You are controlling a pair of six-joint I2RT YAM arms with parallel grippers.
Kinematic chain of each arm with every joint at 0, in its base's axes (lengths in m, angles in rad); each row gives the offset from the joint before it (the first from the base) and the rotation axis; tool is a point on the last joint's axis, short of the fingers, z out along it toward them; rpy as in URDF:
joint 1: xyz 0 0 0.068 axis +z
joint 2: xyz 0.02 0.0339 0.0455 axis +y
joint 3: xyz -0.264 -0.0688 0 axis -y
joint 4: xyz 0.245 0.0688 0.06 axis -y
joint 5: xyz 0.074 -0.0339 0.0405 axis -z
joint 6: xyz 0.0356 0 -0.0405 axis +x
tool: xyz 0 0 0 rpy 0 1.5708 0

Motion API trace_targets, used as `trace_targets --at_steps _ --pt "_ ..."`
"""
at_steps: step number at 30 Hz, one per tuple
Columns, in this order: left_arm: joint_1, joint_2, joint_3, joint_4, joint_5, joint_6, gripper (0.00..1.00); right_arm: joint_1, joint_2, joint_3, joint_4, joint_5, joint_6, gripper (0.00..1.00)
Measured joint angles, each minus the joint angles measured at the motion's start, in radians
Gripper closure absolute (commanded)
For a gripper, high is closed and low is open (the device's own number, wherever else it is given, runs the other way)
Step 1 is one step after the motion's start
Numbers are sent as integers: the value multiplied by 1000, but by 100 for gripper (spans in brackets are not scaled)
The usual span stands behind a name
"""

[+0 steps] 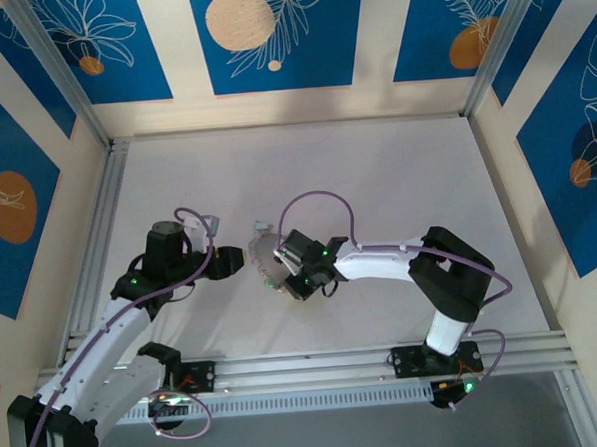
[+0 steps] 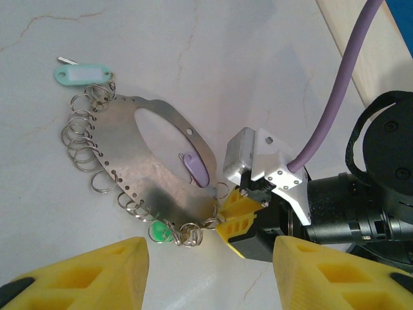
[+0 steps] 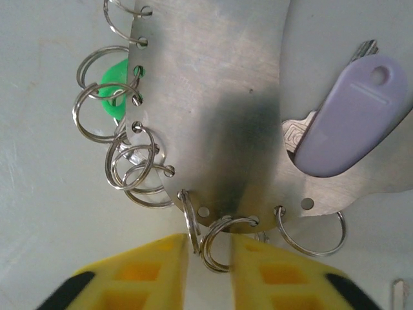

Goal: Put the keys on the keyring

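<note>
Keyring [image 2: 145, 177] lay flat on the table [image 2: 258, 64], between the two arms. It was a flat metal loop with small rings [image 2: 80, 139] strung through holes along its outer edge. The purple-tagged key [image 2: 195, 169] lay loose inside the opening, on no ring that I could see. A green tag [image 2: 158, 231] sat at the ringed edge. A mint tag [image 2: 80, 73] sat at the far end and seemed hooked on.

Right pincer [image 3: 210, 265] was at the near edge, narrowed to a slim gap with one small ring between the fingers. I could not tell whether it was truly pinched. Left pincer [image 2: 210, 258] hung just short of the loop, about half open and holding nothing.

Risks as I judged them:
- A thin ring could slip out of that hold if the right arm lifted or twisted.
- Any pull might drag the whole loop and shove the loose key along with it.
- The left pincer had little room, so coming in for the key could knock the right fingers or the loop.
- A flat key on a smooth table might skid away instead of lifting.
</note>
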Motion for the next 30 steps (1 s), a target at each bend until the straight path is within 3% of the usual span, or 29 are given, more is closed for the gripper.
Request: trace_targets --at_steps 3,14,18,22,30 --pt "0 0 0 0 0 0 47 0 0 4 0 -1 -9 70" --pt "1 -8 -1 -7 0 4 47 1 5 38 3 -14 -25 80" --pt "5 -9 -1 -21 0 18 47 1 17 47 9 -20 -29 80" --pt "5 -11 -1 -23 0 19 47 1 18 47 9 -20 -37 72" --pt "6 -13 -1 -22 0 23 47 1 18 36 19 -23 -44 75"
